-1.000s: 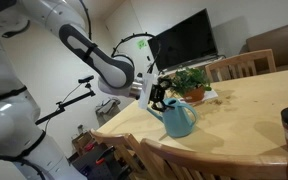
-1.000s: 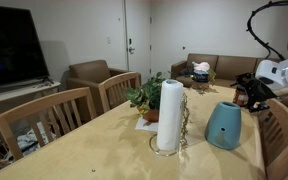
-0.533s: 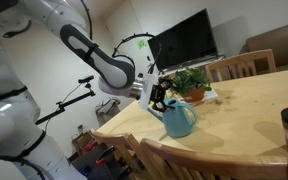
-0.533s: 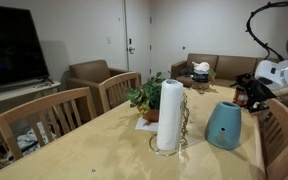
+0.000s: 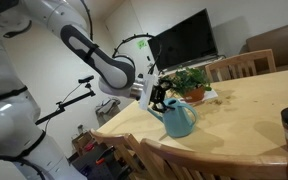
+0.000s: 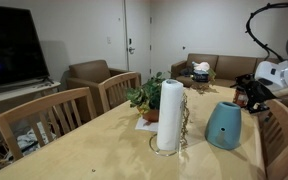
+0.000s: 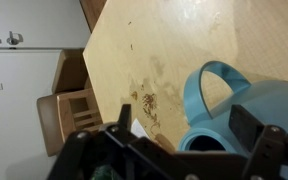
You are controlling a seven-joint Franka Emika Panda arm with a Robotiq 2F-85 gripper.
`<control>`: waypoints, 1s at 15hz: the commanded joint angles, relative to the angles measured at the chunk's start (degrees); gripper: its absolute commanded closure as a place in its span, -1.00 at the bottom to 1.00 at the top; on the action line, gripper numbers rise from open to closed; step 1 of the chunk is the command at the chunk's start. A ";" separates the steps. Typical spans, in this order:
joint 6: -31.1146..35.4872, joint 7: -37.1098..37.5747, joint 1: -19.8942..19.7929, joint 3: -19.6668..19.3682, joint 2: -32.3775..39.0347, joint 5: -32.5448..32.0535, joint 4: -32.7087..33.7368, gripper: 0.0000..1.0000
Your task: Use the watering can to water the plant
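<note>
We hold the claw (image 5: 159, 97) just above the watering can (image 5: 180, 120), on the arm's side of it. The can stands upright near the corner of the table (image 5: 254, 105) closest to the arm. In the wrist view the fingers (image 7: 246, 125) are spread wide and grip nothing. The can's loop handle (image 7: 217, 78) rises in the gap between them, so we judge the grasp lies forward and down. The can is teal, rounded and smooth; we can make out its thin spout. The plant (image 5: 191, 82) sits beyond the can, toward the far edge.
</note>
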 commanded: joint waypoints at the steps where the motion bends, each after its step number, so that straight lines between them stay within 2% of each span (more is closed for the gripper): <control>1: 0.81 -0.98 -1.31 0.69 1.06 0.38 0.84 -1.00; 8: 2.18 -0.71 -2.06 2.28 3.69 0.29 3.86 -1.00; 12: 5.22 -0.58 -1.40 5.48 4.14 0.09 7.80 -1.00; 13: 5.45 -1.21 -3.70 8.09 4.39 0.00 8.32 -1.00; 15: 6.18 -1.56 -5.11 9.94 5.03 0.00 9.55 -1.00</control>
